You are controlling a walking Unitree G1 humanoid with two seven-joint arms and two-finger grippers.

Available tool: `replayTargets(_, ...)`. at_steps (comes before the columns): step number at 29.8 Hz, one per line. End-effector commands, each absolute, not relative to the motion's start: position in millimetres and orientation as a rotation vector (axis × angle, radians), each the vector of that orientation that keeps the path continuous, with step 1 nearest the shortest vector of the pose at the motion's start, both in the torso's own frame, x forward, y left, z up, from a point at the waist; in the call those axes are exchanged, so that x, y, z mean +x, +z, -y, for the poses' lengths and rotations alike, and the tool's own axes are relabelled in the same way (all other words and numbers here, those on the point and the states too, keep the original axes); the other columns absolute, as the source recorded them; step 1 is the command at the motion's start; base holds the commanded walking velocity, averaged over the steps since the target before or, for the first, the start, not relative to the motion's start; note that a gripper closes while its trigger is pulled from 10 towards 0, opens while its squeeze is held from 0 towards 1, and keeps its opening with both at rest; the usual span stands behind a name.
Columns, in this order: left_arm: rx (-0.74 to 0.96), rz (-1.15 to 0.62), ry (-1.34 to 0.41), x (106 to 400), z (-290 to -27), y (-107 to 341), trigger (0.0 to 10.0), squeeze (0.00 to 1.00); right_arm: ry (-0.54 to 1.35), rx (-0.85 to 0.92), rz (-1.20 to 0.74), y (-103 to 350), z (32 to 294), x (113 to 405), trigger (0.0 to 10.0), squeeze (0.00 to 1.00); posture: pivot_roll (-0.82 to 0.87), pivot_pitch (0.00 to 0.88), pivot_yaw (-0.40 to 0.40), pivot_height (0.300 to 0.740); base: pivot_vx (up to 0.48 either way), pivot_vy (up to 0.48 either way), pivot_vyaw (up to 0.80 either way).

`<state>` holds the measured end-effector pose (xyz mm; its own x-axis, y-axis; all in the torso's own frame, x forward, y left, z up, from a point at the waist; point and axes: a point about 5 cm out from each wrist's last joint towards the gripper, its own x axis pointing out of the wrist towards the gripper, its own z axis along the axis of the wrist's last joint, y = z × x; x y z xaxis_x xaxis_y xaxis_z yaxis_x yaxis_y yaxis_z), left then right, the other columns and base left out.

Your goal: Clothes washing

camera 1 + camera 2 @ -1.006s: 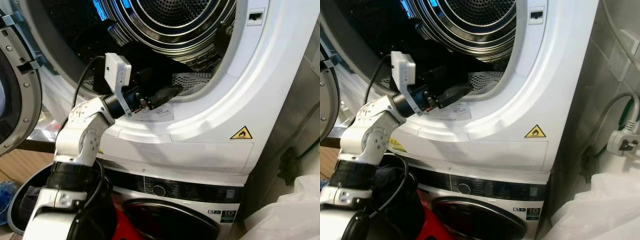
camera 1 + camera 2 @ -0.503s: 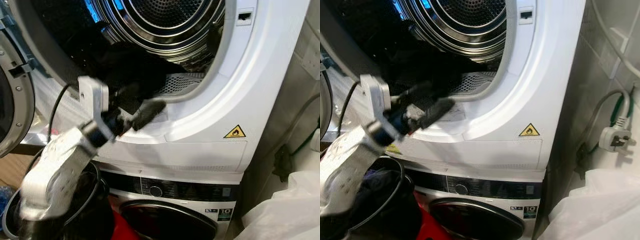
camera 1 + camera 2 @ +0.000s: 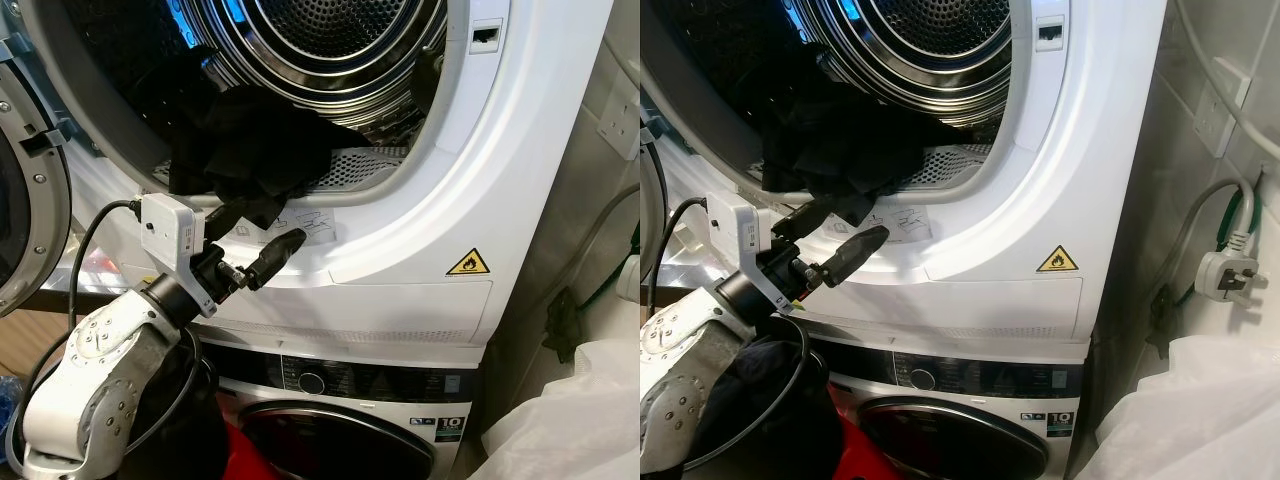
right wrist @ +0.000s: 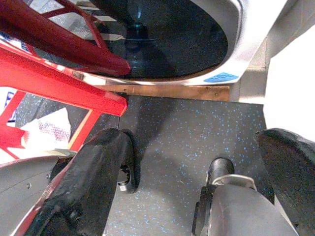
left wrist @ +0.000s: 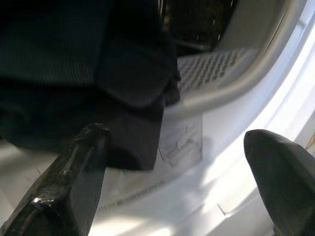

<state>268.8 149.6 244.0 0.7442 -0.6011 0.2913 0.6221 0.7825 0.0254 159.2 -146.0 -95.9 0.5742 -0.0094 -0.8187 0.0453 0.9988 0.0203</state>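
One black garment [image 3: 250,155] draped over upper machine's door rim [image 3: 400,205], mid-frame; left gripper [image 3: 262,240] just below, fingers apart, empty, likely just released.

In front of me two machines are stacked: the dryer [image 3: 520,200] on top, the washing machine [image 3: 350,420] below it. A garment [image 3: 250,150] lies over the lower edge of the dryer's opening, partly inside the drum [image 3: 320,50], partly hanging out onto the door sill. My left gripper [image 3: 255,245] is just before the sill, below the garment's hanging edge, with its fingers apart; one finger [image 5: 74,177] is near the cloth. The dryer door [image 3: 30,200] stands at my left. A plug [image 3: 1225,275] hangs on the right, beside the machines. My right gripper [image 4: 197,162] is low, above the floor [image 4: 197,123], before the washing machine's door.
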Motion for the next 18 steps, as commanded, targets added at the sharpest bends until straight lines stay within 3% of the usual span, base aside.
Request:
replayTargets(1, -0.068, 0.259, -0.727, 268.0, -145.2, 239.0, 10.0, 0.00, -0.008, 0.051, -0.965, -95.8, 136.5, 160.1, 10.0, 0.00, 0.06, 0.000, 0.158, 0.740, 0.000, 0.000, 0.00)
replayTargets(6, -0.005, 0.215, -0.771, 264.3, -139.1, 228.2, 10.0, 0.00, -0.018, 0.055, -0.959, -94.9, 137.9, 162.2, 10.0, 0.00, 0.05, 0.000, 0.162, 0.740, 0.000, 0.000, 0.00)
replayTargets(13, -0.013, 0.155, -0.709, 261.3, -138.3, 197.2, 10.0, 0.00, -0.018, 0.049, -0.973, -96.7, 140.2, 158.0, 10.0, 0.00, 0.06, 0.000, 0.148, 0.740, 0.000, 0.000, 0.00)
replayTargets(18, 0.039, 0.212, -0.640, 270.1, -142.3, 203.3, 10.0, 0.00, -0.012, 0.046, -0.970, -96.2, 139.0, 159.5, 10.0, 0.00, 0.06, 0.000, 0.146, 0.740, 0.000, 0.000, 0.00)
